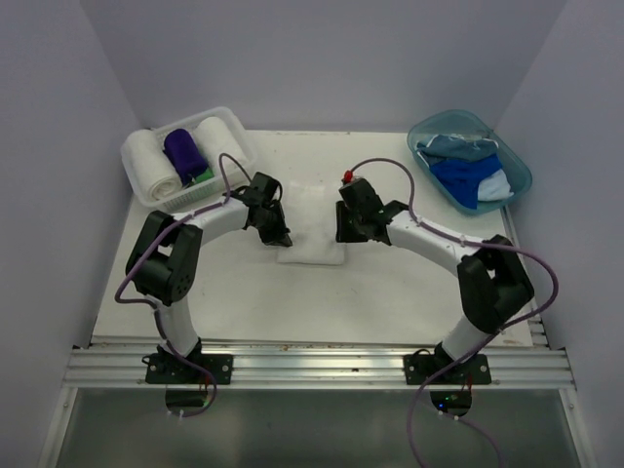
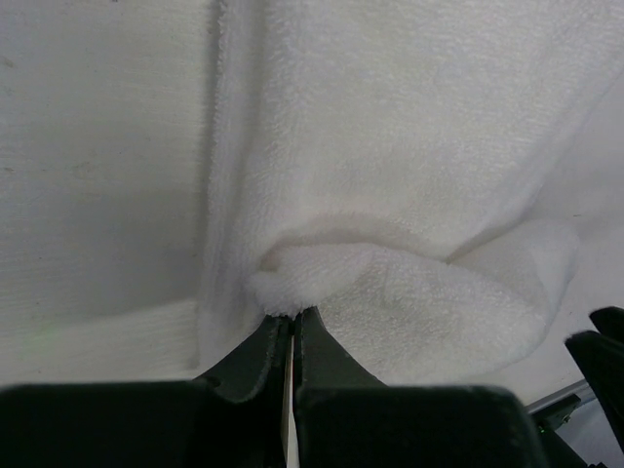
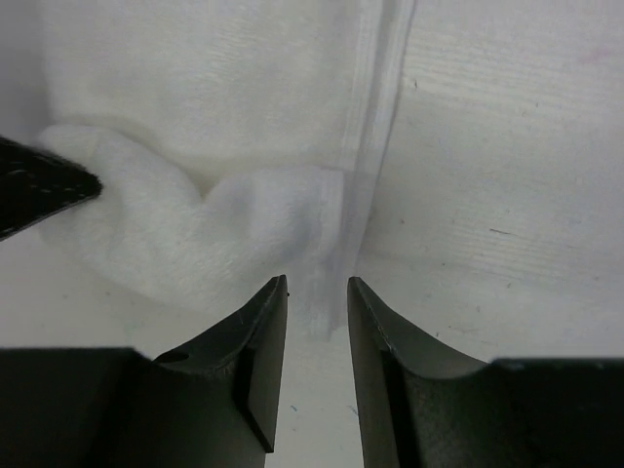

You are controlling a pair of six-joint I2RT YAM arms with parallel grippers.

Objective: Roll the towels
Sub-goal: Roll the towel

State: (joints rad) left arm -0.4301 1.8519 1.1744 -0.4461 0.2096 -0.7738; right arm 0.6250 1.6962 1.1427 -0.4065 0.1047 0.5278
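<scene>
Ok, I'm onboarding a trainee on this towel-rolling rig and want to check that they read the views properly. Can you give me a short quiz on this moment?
1. True or false: the left tool is shut on a fold of the white towel.
2. What lies in the teal tub? A) rolled white towels B) loose blue towels C) nothing
3. In the white basket, what colour is the middle roll between the two white rolls?

Key: 1 true; 2 B; 3 purple.
</scene>
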